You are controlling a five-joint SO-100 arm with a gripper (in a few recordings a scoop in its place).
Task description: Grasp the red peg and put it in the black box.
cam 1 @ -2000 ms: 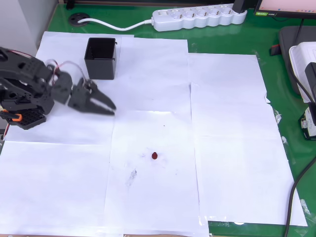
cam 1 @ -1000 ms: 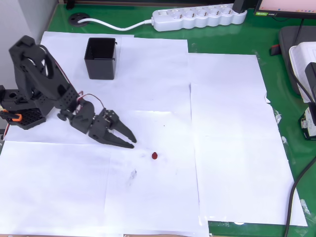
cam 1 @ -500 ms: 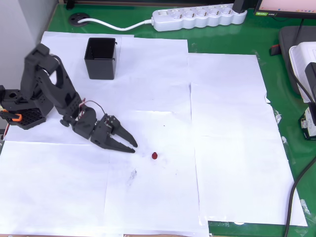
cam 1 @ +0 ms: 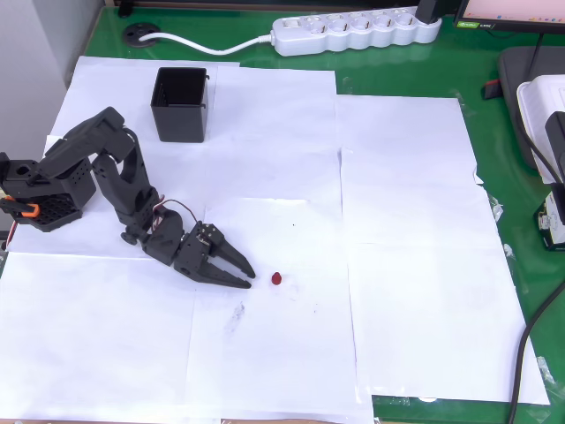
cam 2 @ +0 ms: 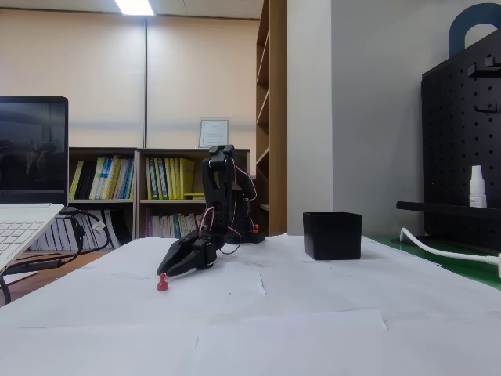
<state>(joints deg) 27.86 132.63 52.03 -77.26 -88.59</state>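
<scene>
End effector low over the white paper sheets on the table, tips aimed at the red peg. In the overhead view the 2 fingers are slightly spread with a narrow gap at the tips, and nothing is between them. The peg lies just beside the tips, to their right, apart from them. In the fixed view the end effector hangs just above the peg, which stands on the paper in front of the tips.

The black box sits well apart from the peg, near the top left of the paper in the overhead view; in the fixed view the black box is to the right of the arm. From above its interior looks dark and no contents can be made out; I judge it empty, but the floor is in shadow.

Step in hand, as I judge it: final approach before the grasp. No part of the task is done yet.

Risks:
1. The peg is far smaller than the fingers. The present gap looks narrow, so an advance could have a fingertip nudge the peg and roll or skid it away over the smooth paper.
2. Closing slightly off-centre could squeeze the peg out sideways.
3. Coming down too low could drag the tips on the paper and shift or wrinkle a sheet, carrying the peg along.
4. A marginal pinch on so small a thing could let it drop on the long carry to the box.
</scene>
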